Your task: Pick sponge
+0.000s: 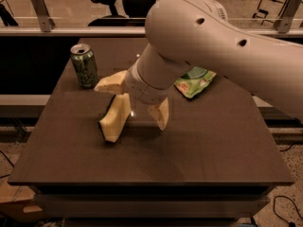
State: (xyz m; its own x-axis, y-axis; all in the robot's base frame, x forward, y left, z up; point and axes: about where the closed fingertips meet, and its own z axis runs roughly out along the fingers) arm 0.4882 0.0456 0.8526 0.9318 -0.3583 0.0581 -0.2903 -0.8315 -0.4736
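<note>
The sponge is a pale yellow foam block with a thin dark green layer along its left side. It stands tilted on its edge on the dark table, left of centre. My gripper hangs from the big white arm directly over it and is open. One pale yellow finger points left above the sponge's top, and the other finger points down on its right. The sponge lies between the two fingers. I cannot tell whether either finger touches it.
A green soda can stands upright at the table's back left, close to the left finger. A green crinkly snack bag lies at the back right, partly hidden by the arm. A railing and an office chair stand behind the table.
</note>
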